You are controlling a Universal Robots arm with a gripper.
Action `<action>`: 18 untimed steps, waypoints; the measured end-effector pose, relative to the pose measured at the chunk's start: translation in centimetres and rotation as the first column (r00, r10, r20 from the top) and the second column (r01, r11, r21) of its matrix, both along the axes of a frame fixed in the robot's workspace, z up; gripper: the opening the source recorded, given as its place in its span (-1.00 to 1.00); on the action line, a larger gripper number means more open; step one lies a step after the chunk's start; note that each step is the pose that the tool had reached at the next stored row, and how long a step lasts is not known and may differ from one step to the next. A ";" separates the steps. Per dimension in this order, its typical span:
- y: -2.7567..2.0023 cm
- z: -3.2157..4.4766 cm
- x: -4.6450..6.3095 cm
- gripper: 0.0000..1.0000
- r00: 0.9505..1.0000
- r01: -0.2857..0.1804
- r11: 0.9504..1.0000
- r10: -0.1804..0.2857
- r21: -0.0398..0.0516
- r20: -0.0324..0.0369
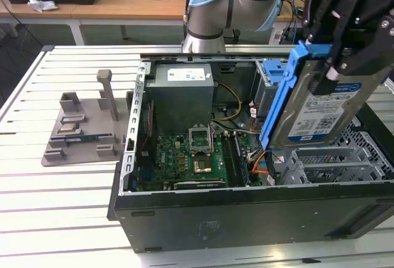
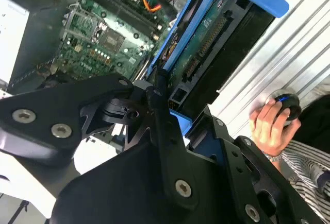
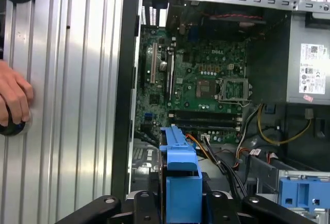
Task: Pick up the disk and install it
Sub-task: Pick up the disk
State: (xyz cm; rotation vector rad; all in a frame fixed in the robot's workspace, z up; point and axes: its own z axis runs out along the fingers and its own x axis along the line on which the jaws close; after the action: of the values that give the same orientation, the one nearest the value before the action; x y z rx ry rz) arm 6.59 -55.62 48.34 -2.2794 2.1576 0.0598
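The disk (image 1: 320, 111), a silver drive with a white-and-blue label in a blue carrier bracket, hangs tilted on edge above the open computer case (image 1: 246, 212), over its drive cage at the exterior view's right. My gripper (image 1: 329, 64) is shut on the disk's upper part, black fingers on both flat sides. In the second wrist view the disk (image 2: 206, 44) sticks out from the gripper (image 2: 170, 105) with its connector side showing. In the first wrist view the blue bracket (image 3: 180, 172) sits between the gripper (image 3: 180, 198) fingers, above the case's interior.
Inside the case lie a green motherboard (image 1: 184, 157), a grey power supply (image 1: 181, 92), cables and another blue carrier (image 1: 274, 71) in a bay. A grey fixture (image 1: 86, 126) stands on the slatted table to the left. A person's hand (image 2: 270, 123) rests on a black knob beside the case.
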 end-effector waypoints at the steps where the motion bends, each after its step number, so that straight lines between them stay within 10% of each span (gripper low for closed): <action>1: 0.00 -0.13 0.5 -0.27 1.000 0.000 1.000 0.000 0.000 0.000; 13: 0.13 -2.17 5.9 -0.27 0.999 0.051 0.999 -0.051 -0.013 0.000; 18: 0.15 -2.28 6.5 -0.27 0.999 0.053 0.998 -0.053 -0.013 0.000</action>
State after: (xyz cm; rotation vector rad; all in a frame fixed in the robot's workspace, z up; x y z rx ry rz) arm 13.10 -55.47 46.07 -2.2269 2.2242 0.0454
